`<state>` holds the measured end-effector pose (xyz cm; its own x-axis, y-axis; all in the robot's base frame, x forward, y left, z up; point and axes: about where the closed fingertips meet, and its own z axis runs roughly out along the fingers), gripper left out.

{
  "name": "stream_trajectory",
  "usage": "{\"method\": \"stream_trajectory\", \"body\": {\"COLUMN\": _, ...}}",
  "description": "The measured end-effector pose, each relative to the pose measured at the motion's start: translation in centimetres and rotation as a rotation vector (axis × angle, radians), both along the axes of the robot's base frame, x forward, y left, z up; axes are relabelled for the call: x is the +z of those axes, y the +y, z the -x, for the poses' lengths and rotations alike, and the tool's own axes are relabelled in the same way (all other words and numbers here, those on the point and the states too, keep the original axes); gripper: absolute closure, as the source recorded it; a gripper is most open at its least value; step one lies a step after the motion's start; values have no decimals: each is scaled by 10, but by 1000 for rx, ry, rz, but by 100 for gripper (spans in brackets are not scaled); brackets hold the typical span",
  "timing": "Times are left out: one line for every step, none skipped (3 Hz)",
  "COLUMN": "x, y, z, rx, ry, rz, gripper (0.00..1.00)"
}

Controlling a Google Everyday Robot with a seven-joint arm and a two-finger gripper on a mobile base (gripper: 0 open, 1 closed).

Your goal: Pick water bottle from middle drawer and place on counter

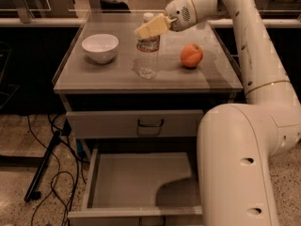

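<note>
The water bottle, clear with a white cap and a pale label band, stands upright on the counter near its middle. My gripper is at the bottle's neck, just below the cap, reaching in from the right. The middle drawer is pulled open below the counter; its grey floor is bare where it shows. My arm's lower body hides the drawer's right part.
A white bowl sits at the counter's left and an orange fruit at its right. The top drawer is closed. Dark cables and a stand leg lie on the floor at the left. Dark benches run behind.
</note>
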<state>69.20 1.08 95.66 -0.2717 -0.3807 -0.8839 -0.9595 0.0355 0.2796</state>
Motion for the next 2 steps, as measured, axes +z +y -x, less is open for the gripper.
{"method": "stream_trajectory", "body": {"x": -1, "y": 0, "z": 0, "rx": 0, "ry": 1, "rz": -1, "gripper": 100}}
{"method": "stream_trajectory", "body": {"x": -1, "y": 0, "z": 0, "rx": 0, "ry": 1, "rz": -1, "gripper": 85}}
